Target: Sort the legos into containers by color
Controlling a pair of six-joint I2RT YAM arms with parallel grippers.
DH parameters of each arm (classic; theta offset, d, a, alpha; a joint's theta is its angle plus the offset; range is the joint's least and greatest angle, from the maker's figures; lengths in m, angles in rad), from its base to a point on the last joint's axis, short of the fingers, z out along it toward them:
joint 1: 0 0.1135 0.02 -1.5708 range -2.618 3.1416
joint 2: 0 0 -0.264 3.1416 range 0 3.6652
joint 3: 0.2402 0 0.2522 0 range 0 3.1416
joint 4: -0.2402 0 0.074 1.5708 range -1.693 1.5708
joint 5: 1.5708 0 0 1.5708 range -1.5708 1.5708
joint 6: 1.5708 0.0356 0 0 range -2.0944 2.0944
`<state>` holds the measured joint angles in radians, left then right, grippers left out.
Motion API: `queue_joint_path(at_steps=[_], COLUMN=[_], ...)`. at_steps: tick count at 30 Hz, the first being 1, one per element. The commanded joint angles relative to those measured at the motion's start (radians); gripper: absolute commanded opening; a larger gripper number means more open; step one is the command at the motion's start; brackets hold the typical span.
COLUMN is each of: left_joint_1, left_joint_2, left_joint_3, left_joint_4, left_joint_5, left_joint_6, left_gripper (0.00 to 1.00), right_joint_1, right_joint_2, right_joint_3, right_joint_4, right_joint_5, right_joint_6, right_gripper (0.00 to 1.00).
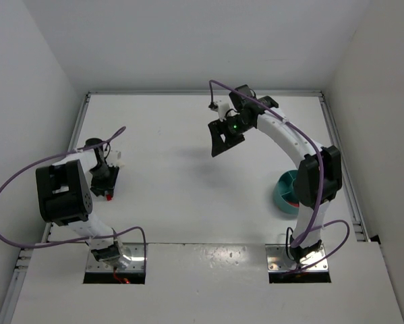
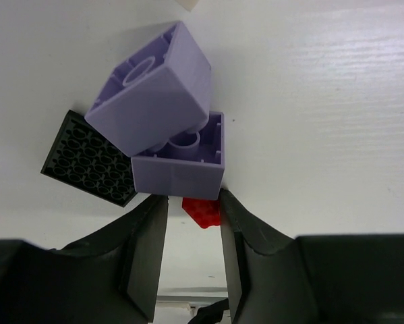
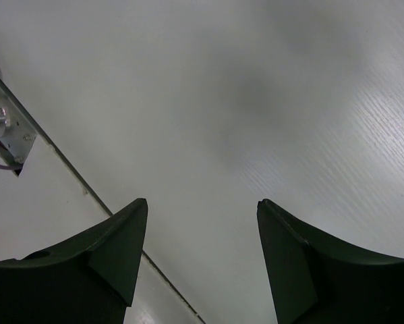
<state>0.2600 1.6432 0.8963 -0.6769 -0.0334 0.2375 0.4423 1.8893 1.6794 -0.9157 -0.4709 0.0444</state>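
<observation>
In the left wrist view two lavender legos are stacked, the upper one tilted on the lower one. A black flat lego lies to their left. A small red lego lies between my left gripper's parted fingertips, against the right finger. A cream lego's corner shows at the top edge. In the top view the left gripper is low at the table's left, with the red lego at its tip. The right gripper is open, empty and raised mid-table. The teal bowl is half hidden by the right arm.
The right wrist view shows only bare white table and a seam with a metal plate at the left. White walls close the table in at the back and on both sides. Purple cables loop off both arms.
</observation>
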Motion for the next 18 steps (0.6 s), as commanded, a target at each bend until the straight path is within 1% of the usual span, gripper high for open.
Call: queue_joint_path(at_steps=[1, 6, 11, 12, 13, 15, 16, 18], left_joint_1=[-0.008, -0.008, -0.008, -0.008, -0.008, -0.018, -0.018, -0.018], left_joint_2=[-0.037, -0.037, -0.005, -0.005, -0.005, 0.004, 0.004, -0.006], left_joint_3=[-0.028, -0.037, -0.017, -0.017, -0.017, -0.017, -0.017, -0.005], left_joint_4=[-0.016, -0.016, -0.016, -0.016, -0.016, -0.016, -0.016, -0.029], left_joint_5=[-0.020, -0.011, 0.001, 0.001, 0.001, 0.010, 0.021, 0.061], left_joint_6=[0.026, 0.026, 0.026, 0.026, 0.026, 0.026, 0.035, 0.046], left_gripper=[0.42, 0.42, 0.36, 0.36, 0.31, 0.26, 0.20, 0.16], right_joint_1=[0.007, 0.007, 0.007, 0.007, 0.007, 0.007, 0.007, 0.007], right_joint_2=[-0.044, -0.044, -0.044, -0.044, -0.044, -0.044, -0.044, -0.044], right_joint_3=[-0.004, 0.005, 0.005, 0.005, 0.005, 0.005, 0.005, -0.006], right_joint_4=[0.023, 0.023, 0.023, 0.023, 0.023, 0.023, 0.023, 0.023], right_joint_5=[0.005, 0.005, 0.005, 0.005, 0.005, 0.005, 0.005, 0.014], right_joint_6=[-0.012, -0.012, -0.012, -0.012, -0.012, -0.012, -0.012, -0.012], right_gripper=[0.66, 0.66, 0.66, 0.66, 0.66, 0.66, 0.66, 0.66])
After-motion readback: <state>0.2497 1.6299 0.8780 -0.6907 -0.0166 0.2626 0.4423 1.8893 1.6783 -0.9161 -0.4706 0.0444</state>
